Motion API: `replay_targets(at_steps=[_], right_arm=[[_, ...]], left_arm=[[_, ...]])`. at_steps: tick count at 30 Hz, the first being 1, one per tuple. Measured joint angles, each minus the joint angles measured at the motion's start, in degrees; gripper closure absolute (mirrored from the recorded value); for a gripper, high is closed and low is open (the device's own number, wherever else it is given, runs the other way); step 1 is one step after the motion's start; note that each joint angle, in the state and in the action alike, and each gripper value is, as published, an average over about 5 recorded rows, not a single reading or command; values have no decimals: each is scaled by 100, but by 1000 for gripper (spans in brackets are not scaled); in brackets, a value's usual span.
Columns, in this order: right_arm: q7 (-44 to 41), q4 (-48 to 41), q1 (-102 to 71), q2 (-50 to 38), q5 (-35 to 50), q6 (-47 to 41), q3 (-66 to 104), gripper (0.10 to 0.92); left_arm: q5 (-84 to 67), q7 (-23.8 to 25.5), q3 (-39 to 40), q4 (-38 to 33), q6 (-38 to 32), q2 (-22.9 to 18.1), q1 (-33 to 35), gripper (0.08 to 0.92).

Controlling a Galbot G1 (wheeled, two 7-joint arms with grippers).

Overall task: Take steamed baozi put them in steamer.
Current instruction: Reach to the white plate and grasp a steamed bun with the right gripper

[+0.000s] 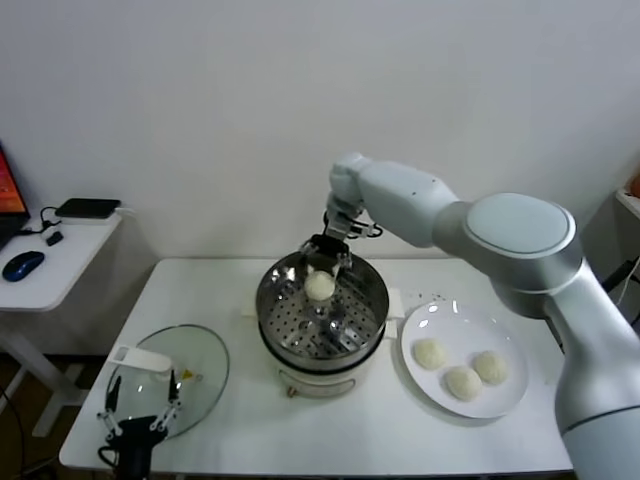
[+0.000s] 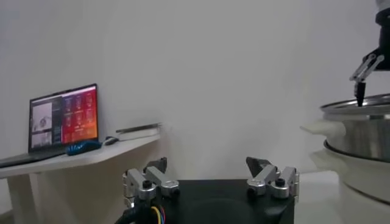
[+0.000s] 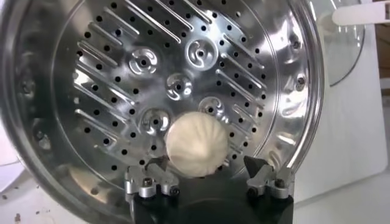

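Reaching over the steamer (image 1: 322,315) from its far side, the right gripper (image 1: 325,262) hung just above the rim w/ its fingers spread wide, nothing pinched. In the right wrist view the two fingertips (image 3: 152,180) stood apart either side of one steamed baozi (image 3: 196,145), which sat on the perforated steel floor of the basket, a bit off centre toward the gripper; whether a tip still grazed the bun, hard to tell from that angle. Same bun showed in the head view (image 1: 319,286) inside the basket, toward the back wall.

Three more steamed baozi (image 1: 461,369) lay clustered on the white plate (image 1: 505,400), on the tabletop (image 1: 230,420) just beside the steamer on the robot's right, buns close together, two maybe touching.

The glass lid (image 1: 195,375) w/ white handle lay flat on the tabletop on the robot's left, well apart from the steamer.

Left gripper (image 1: 140,420) was parked well above the tabletop's near edge by the lid, fingers (image 2: 149,182) spread and holding nothing.

A side desk (image 1: 50,270) farther left carried a blue mouse (image 1: 22,265) and a laptop (image 2: 64,117) w/ lit screen.
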Motion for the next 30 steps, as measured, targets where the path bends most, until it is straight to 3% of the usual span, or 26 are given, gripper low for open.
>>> replay_targets(at_steps=[8,15,20,30], right_arm=[[330,1484,1285,-803,1647,0,-1035,203],[879,2991,2447,-1671,2432,-388,-2186,203],[1065,3838,2960,-2174,2745,-1542,-2857,203],[1313,4964,3195,-2891,3087,-4862,-3533,203]], left_arm=[[18,-2,-23,-64,22,0,74,177],[41,-2,39,-86,26,-11,47,177],[46,-5,54,-58,15,-13,44,177],[35,10,57,-9,9,15,2,177]])
